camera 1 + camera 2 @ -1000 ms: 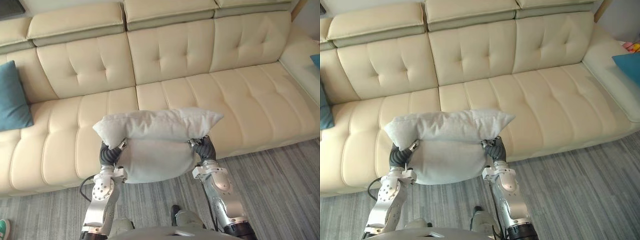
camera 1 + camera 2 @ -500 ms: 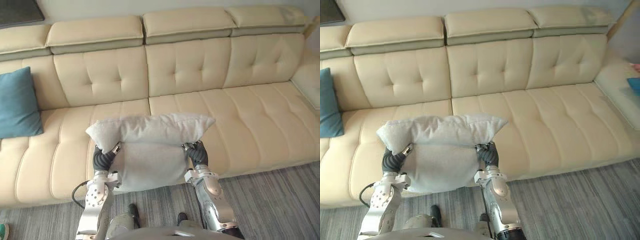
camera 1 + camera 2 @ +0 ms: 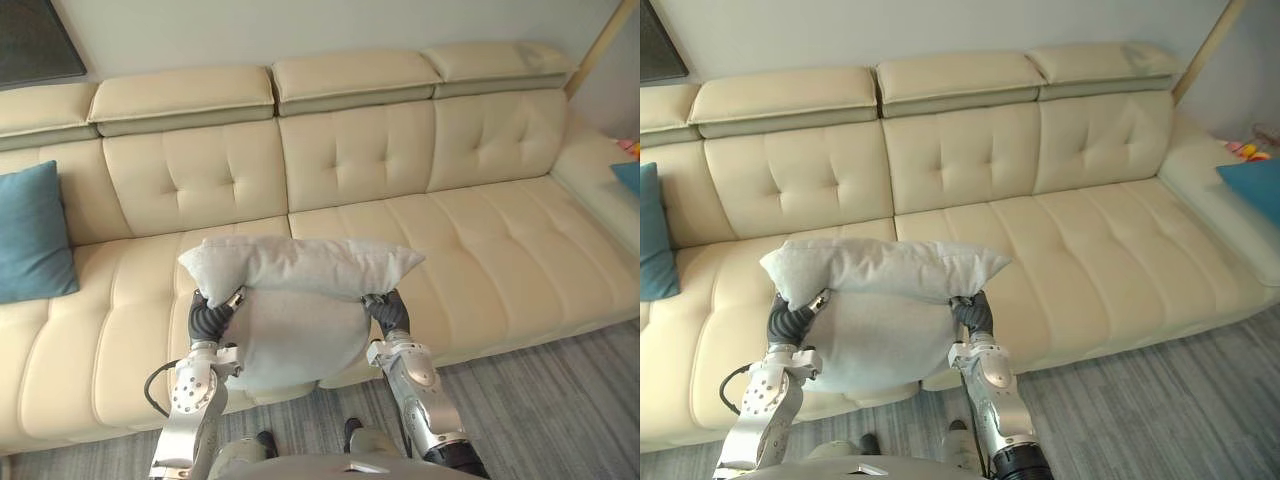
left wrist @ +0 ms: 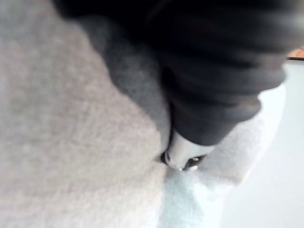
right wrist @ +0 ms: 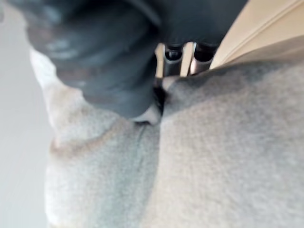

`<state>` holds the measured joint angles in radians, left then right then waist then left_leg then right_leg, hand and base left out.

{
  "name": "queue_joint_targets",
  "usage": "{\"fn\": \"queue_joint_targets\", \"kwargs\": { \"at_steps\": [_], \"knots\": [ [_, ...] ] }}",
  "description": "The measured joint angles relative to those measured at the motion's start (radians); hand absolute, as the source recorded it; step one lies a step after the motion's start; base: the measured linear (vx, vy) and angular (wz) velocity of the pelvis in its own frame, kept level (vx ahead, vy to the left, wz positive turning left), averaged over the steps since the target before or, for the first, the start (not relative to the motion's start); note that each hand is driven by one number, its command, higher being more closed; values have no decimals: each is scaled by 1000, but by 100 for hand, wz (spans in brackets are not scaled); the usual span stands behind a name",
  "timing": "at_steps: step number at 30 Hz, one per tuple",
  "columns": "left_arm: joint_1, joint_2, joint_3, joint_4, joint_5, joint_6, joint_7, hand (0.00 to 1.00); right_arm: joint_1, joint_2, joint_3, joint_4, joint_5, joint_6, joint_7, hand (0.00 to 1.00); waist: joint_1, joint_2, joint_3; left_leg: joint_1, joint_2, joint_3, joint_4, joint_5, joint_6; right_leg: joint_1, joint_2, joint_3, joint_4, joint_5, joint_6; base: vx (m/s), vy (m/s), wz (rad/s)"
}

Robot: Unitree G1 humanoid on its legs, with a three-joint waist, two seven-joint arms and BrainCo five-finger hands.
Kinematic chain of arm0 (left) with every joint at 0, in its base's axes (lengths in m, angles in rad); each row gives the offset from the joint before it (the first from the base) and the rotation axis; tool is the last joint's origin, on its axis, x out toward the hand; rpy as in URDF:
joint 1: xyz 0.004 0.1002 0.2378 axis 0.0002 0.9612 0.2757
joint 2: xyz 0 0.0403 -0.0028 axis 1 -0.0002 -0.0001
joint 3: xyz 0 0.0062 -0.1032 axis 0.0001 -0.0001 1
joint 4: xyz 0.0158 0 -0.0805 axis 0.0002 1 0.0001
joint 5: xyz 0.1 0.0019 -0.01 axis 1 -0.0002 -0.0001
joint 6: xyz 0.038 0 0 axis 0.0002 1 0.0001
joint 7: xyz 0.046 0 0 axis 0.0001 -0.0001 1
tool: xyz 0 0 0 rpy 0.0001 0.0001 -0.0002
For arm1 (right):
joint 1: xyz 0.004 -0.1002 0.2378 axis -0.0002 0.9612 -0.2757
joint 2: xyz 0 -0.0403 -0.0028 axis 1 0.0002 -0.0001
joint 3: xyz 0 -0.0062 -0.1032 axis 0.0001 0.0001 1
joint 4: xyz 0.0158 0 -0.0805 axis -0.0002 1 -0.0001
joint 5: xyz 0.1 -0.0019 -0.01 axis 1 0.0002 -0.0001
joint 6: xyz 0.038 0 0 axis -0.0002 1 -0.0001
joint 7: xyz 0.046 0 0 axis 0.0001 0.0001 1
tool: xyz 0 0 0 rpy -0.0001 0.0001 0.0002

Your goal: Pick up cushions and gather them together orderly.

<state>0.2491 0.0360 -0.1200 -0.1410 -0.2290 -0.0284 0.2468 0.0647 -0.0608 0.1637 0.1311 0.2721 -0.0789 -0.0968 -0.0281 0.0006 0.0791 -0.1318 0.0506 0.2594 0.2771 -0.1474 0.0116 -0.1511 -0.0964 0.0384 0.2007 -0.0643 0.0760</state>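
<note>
A light grey cushion (image 3: pixel 300 300) hangs in front of me over the front edge of the cream sofa (image 3: pixel 480 240), its top edge folded over above my fingers. My left hand (image 3: pixel 209 318) grips its left side and my right hand (image 3: pixel 386 312) its right side. In the left wrist view a silver fingertip (image 4: pixel 183 154) digs into the cloth (image 4: pixel 71 156). In the right wrist view the fingers (image 5: pixel 183 59) and thumb pinch the fabric (image 5: pixel 228 152). A teal cushion (image 3: pixel 35 232) leans on the sofa's far left seat. Another teal cushion (image 3: pixel 1252 185) lies at the far right end.
The sofa's middle and right seats (image 3: pixel 1110 250) are bare. Grey striped carpet (image 3: pixel 560 400) runs in front of the sofa. A dark panel (image 3: pixel 35 40) hangs on the wall at the upper left, and a wooden pole (image 3: pixel 600 40) slants at the upper right.
The whole picture has shifted, so the camera moved. The grey cushion stays held between both hands and now shows against the sofa seat rather than over the carpet.
</note>
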Motion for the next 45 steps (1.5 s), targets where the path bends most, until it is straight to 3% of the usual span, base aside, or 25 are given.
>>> {"fn": "queue_joint_targets", "kwargs": {
  "at_steps": [3,15,19,23,30,33,36,41,45],
  "knots": [
    [0,-1,-1,0,-1,1,-7,100,2,0,-6,-15,0,0,0,100,3,3,-3,-8,17,-28,0,9,-3,48,18,-29,-90,50,0,80,-42,13],
    [-32,6,-8,12,2,2,-9,100,-13,5,-28,-74,-4,1,-16,100,13,0,-9,12,-12,-56,-95,62,0,78,11,-53,-167,77,-6,33,-10,9],
    [-183,33,15,104,48,1,80,100,-162,9,-2,-60,-14,0,-84,100,17,4,-6,-26,-15,-55,-146,114,-4,22,14,-52,-178,104,-17,-82,-31,0],
    [-441,59,48,198,50,0,230,100,-486,15,19,8,-86,-6,-232,100,26,25,39,-132,-7,-45,-165,174,-4,-106,17,-50,-158,149,-17,-183,-13,-4],
    [-811,106,73,249,57,-19,353,100,-787,39,-47,4,-196,-24,-410,100,56,68,84,-237,-4,-59,-281,279,-39,-295,14,-82,-57,129,-37,-107,-31,15],
    [-1000,176,59,350,56,-33,359,100,-901,32,-102,2,-201,-24,-436,100,63,81,96,-318,12,-31,-321,325,-65,-407,15,-102,-12,128,-38,-82,-68,21],
    [-1172,222,42,442,55,-33,326,100,-1001,4,-160,6,-195,-24,-449,100,68,94,120,-399,14,-18,-354,383,-60,-522,14,-106,38,125,-41,-46,-40,8],
    [-1432,241,48,634,9,-30,275,100,-1247,-63,-249,179,-133,-23,-454,100,65,105,168,-535,14,-11,-354,439,-83,-670,11,-107,73,129,-47,8,-16,6],
    [-1541,241,83,687,-6,-28,265,100,-1362,-111,-246,252,-78,-23,-458,100,66,107,208,-605,20,-11,-355,472,-113,-744,12,-111,90,130,-51,49,-14,9]
  ]
}}
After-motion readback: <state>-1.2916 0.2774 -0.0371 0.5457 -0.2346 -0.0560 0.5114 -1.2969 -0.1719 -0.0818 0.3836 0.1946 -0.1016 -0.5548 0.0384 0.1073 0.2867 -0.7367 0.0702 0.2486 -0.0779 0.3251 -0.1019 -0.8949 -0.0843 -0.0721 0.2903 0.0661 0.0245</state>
